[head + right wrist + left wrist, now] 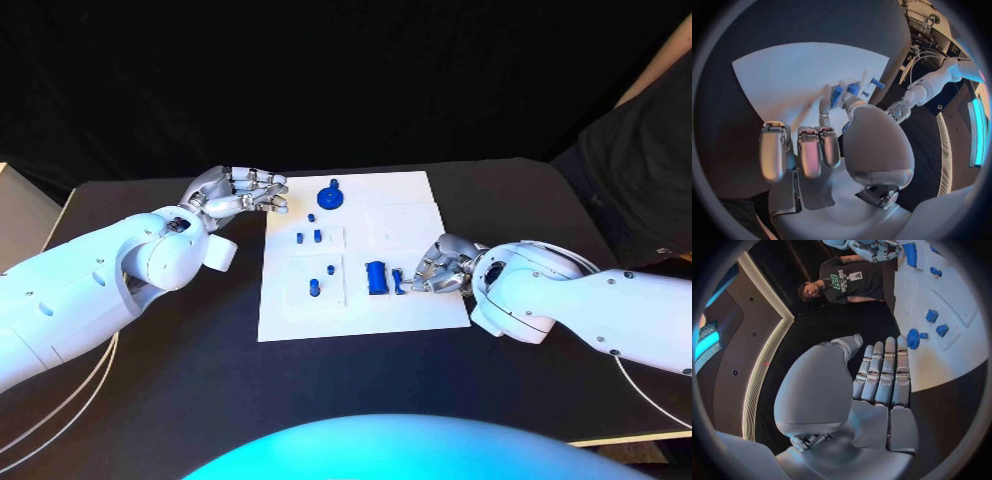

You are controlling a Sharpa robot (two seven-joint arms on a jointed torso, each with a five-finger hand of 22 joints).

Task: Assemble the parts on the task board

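The right hand (440, 268), at the lower right of the white task board (404, 215), pinches a small blue part (398, 281) beside the upright blue block (376, 276), while the far-off left hand (238, 190) holds nothing, fingers loosely curled.

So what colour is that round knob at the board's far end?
Blue; the knob shows best in the head view.
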